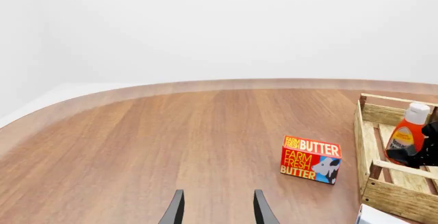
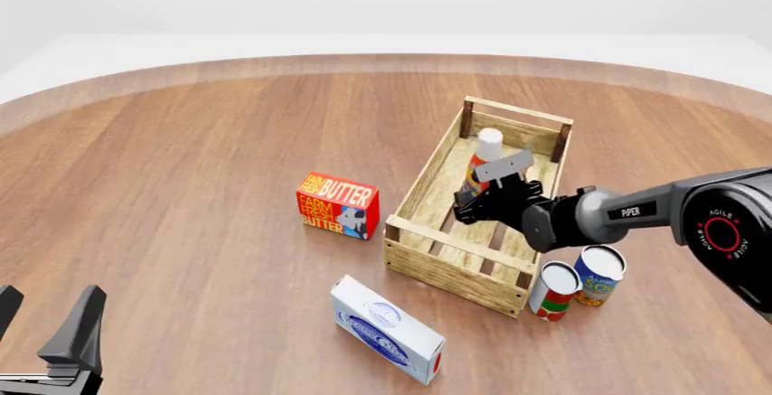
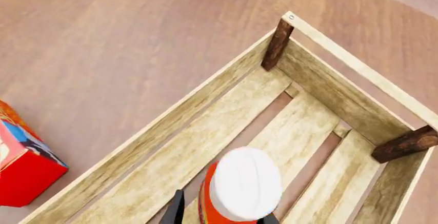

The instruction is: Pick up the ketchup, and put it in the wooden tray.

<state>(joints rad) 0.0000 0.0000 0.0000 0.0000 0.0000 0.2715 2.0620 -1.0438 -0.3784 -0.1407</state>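
Note:
The ketchup (image 2: pixel 486 155), an orange-red bottle with a white cap, stands upright inside the wooden tray (image 2: pixel 421 181), near its middle. My right gripper (image 2: pixel 483 203) is shut on the bottle's lower body, reaching in over the tray's right wall. In the right wrist view the white cap of the ketchup (image 3: pixel 245 184) sits between the dark fingers, above the slatted floor of the tray (image 3: pixel 205 101). The left wrist view shows the ketchup (image 1: pixel 406 137) in the tray (image 1: pixel 400 201) far off to one side. My left gripper (image 2: pixel 46 318) is open and holds nothing, near the table's front left edge.
A red butter box (image 2: pixel 338 205) lies left of the tray. A white carton (image 2: pixel 389 330) lies in front of it. Two cans (image 2: pixel 556 291) (image 2: pixel 598 275) stand by the tray's near right corner, below my right arm.

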